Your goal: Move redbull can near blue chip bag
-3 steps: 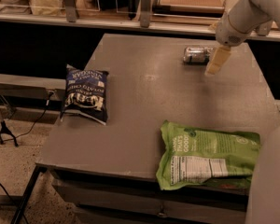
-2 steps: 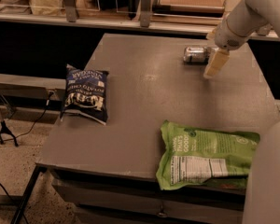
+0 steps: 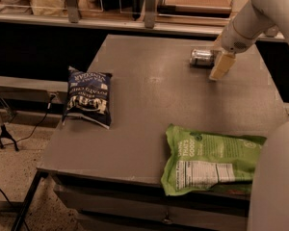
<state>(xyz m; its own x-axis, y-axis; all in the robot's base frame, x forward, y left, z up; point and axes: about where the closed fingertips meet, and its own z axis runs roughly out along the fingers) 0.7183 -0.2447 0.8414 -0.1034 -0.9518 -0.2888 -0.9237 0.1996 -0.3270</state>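
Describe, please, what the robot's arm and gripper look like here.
The arm is a smooth white tube with rounded shells and a round grey cap at its wrist joint. No cables or markings show. The gripper, at the table's far right beside the can, is a flat, blocky, cream piece. Another pale rounded link fills the lower right corner.

The blue chip bag (image 3: pixel 87 97) is showing its white lettering upside down to the camera. "VINEGAR" and what looks like "POTATO CHIPS" are coming through, and the rest is staying too small to read. The green bag (image 3: pixel 209 163) is showing "GOOD" sideways, next to a white panel of print too fine to make out. Nothing is reading on the redbull can (image 3: pixel 201 57), and the gripper (image 3: pixel 220 66) is hanging just beside its right end.
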